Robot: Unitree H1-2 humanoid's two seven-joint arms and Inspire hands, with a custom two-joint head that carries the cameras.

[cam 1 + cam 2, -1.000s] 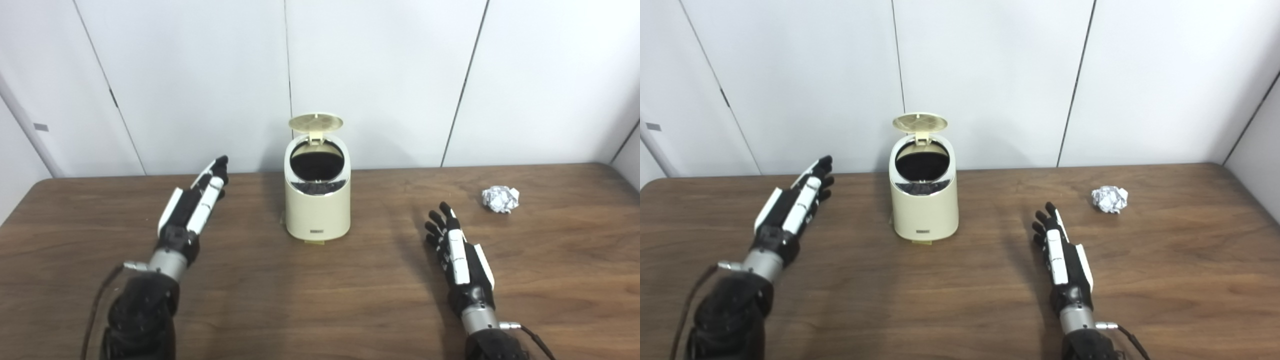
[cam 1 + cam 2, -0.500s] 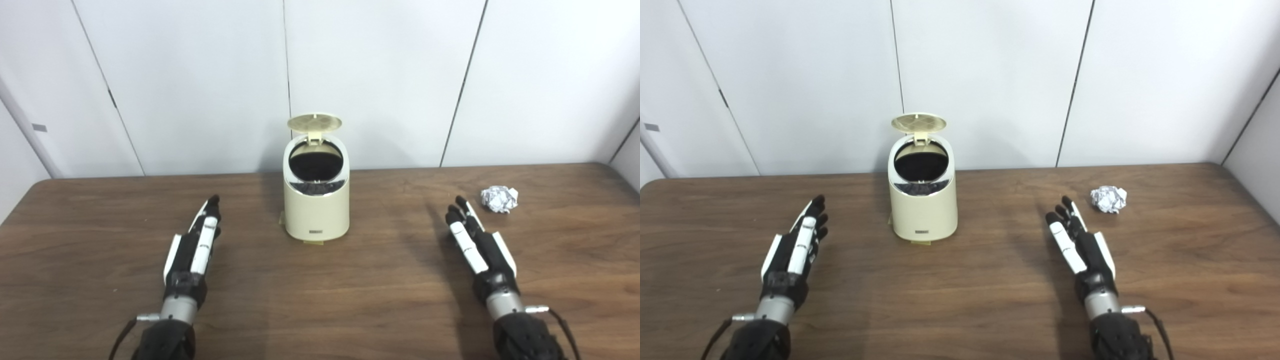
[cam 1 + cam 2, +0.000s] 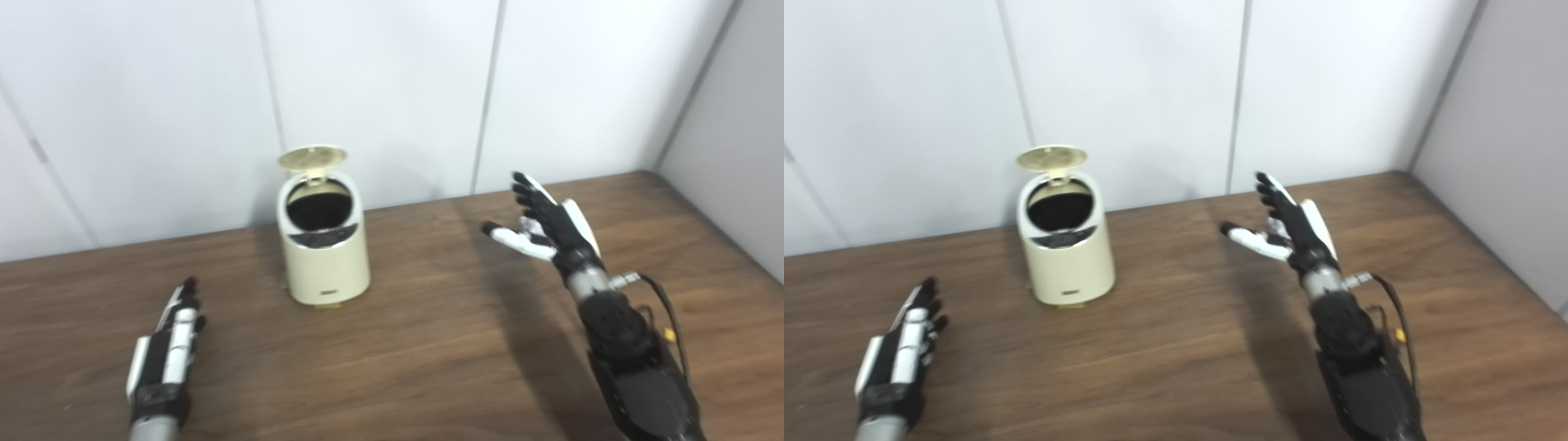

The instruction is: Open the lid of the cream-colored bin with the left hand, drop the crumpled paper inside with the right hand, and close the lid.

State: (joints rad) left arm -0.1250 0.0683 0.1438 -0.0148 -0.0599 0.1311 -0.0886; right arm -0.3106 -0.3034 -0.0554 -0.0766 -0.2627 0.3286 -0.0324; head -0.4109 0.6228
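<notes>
- Bin [image 3: 323, 254]: stands on the desk [image 3: 429, 343] near the wall, left of centre; lid [image 3: 312, 157] is raised at the back hinge and the dark opening faces up and forward
- Paper: partly visible in both views, right of the bin; its exact place cannot be told, and the raised right robot hand hides the rest of it
- Handling, judged: crumpled paper is very light, soft and springy; it will flatten under a hard squeeze and can slip out of a loose one. Close the fingers around the bulk of the ball from above, thumb opposite, with light pressure
- Lid, judged: thin, light plastic on a hinge; press on its top face near the front edge to shut it, as a hard push could tip the light bin
- Left robot hand [image 3: 897, 361]: lies low over the desk at the near left, palm facing the bin, fingers straight and together pointing away; holds nothing; well apart from the bin
- Right robot hand [image 3: 545, 226]: raised above the desk, right of the bin, fingers spread and thumb out to the left; open and empty
</notes>
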